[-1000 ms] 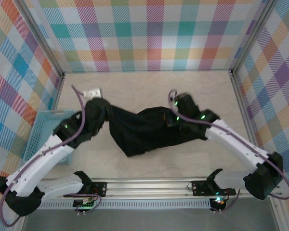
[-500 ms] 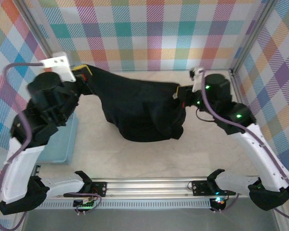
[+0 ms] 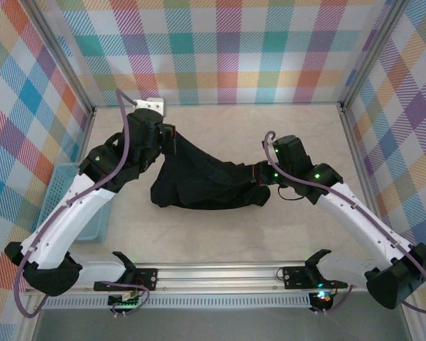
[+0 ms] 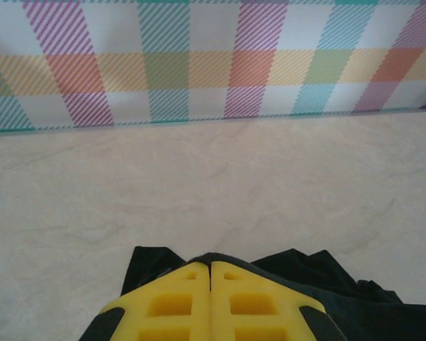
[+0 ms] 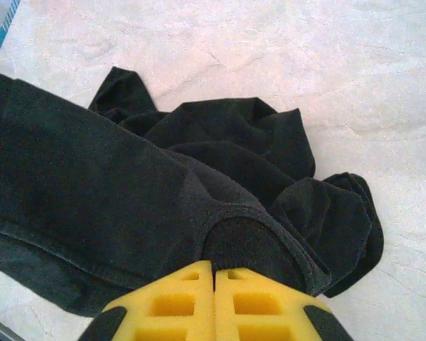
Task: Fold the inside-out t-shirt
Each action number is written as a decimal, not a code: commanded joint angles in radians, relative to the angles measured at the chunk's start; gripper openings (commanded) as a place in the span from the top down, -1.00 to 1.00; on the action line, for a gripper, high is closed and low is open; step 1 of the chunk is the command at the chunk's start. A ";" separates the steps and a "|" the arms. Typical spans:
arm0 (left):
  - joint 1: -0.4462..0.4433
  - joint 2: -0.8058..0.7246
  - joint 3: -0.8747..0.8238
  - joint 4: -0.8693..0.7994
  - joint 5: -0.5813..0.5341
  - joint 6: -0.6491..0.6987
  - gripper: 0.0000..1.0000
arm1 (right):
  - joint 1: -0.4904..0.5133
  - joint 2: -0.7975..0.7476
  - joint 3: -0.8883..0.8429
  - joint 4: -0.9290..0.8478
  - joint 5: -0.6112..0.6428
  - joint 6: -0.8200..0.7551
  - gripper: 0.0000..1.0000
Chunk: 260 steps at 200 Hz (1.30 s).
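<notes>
Top external view: the black t-shirt (image 3: pixel 209 186) lies near the middle of the table (image 3: pixel 305 128), stretched in a band between the two arms. Its bulk sags in a rumpled heap toward six o'clock. The left claw (image 3: pixel 172 142) holds the cloth at the shirt's ten o'clock corner. The right claw (image 3: pixel 259 177) holds it at the three o'clock end. A blue basket (image 3: pixel 60 186) sits at the table's nine o'clock edge, partly under the left arm and apart from the shirt.

On the left wrist camera, the left claw (image 4: pixel 211 264) has its yellow pads pressed flat together. A thin lip of the t-shirt (image 4: pixel 305 273) shows right at their tips, so it reads as clenched on an edge of the cloth. How much fabric is caught cannot be seen.

On the right wrist camera, the right claw (image 5: pixel 214 264) is also clamped. A curved hem of the t-shirt (image 5: pixel 128 185) is pinched at its tips, and loose folds are bunched toward one o'clock.

Holding two far-apart points this way looks meant to spread the limp fabric flat before any fold. The cloth between the claws is taut along the top edge but wrinkled below. I judge the task to be at an early stage, with the shirt still rumpled and no neat fold made yet.
</notes>
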 commanded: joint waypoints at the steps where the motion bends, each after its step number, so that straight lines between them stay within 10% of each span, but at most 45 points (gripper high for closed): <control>1: 0.009 -0.072 -0.028 0.053 -0.100 -0.025 1.00 | -0.004 -0.018 -0.026 0.033 -0.007 0.009 0.57; 52: 0.012 -0.127 -0.040 0.033 -0.264 -0.016 1.00 | -0.003 -0.028 -0.142 0.067 0.024 -0.042 -0.30; 146: 0.065 -0.119 -0.011 -0.026 -0.387 -0.012 1.00 | -0.049 0.237 -0.308 0.193 0.064 0.091 -0.66; 206: 0.103 -0.081 0.008 -0.047 -0.375 -0.026 1.00 | -0.049 0.322 -0.279 0.305 -0.104 0.065 -0.29; 260: 0.202 0.018 0.214 -0.073 -0.293 0.010 1.00 | -0.099 0.279 -0.062 0.128 0.031 -0.009 1.00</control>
